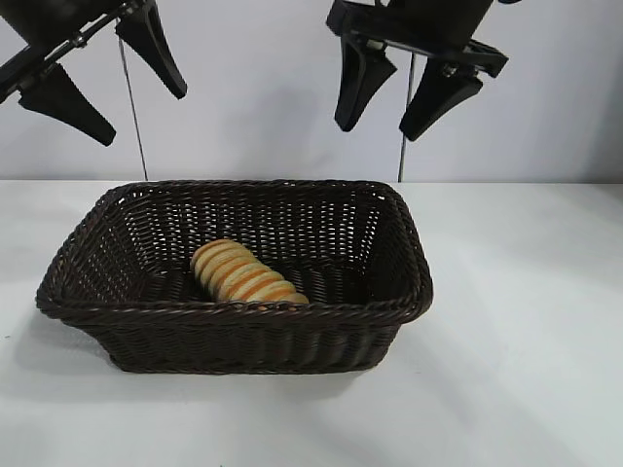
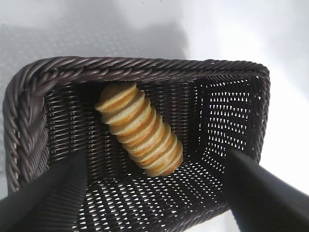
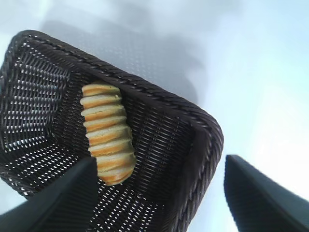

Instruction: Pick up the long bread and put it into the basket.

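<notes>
The bread (image 1: pixel 245 274) lies free on the basket (image 1: pixel 234 313) floor, slanting toward four o'clock — apparently delivered — with the right claw (image 1: pixel 409 86) wide and empty above at eleven o'clock, the left claw (image 1: pixel 102 78) wide at one.

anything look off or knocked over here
Nothing stands out. The long bread lies whole inside the basket, which sits flat on the table; both grippers, left and right, hang open above.
</notes>
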Controlling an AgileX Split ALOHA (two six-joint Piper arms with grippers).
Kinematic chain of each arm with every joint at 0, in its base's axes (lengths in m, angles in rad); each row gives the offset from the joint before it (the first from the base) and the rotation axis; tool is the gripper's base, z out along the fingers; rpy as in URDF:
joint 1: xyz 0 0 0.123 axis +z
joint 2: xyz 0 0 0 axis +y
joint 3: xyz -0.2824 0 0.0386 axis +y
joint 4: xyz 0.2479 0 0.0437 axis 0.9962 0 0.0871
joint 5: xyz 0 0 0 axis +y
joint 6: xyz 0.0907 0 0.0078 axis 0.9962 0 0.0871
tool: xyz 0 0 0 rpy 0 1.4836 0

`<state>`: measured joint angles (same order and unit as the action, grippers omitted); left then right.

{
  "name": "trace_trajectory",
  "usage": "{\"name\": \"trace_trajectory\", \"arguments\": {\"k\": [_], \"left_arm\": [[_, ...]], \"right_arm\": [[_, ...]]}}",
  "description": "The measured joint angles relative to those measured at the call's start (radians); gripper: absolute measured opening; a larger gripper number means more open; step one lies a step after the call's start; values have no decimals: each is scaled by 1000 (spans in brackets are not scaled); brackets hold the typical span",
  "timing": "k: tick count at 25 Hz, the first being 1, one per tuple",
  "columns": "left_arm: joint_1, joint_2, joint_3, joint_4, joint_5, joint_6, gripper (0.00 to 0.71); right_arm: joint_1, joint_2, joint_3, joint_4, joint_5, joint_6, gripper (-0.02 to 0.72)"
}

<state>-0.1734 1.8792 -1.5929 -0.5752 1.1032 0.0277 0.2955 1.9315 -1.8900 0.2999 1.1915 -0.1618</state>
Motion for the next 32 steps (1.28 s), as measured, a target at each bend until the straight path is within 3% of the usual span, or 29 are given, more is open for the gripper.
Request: {"name": "trace_trajectory", "arguments": {"k": [9, 32], "left_arm": [[0, 0, 0, 0, 6, 0, 565], [0, 0, 0, 0, 12, 0, 565]], "right_arm": [[-1, -1, -5, 0, 43, 0, 529], [-1, -1, -5, 0, 44, 0, 529]]}}
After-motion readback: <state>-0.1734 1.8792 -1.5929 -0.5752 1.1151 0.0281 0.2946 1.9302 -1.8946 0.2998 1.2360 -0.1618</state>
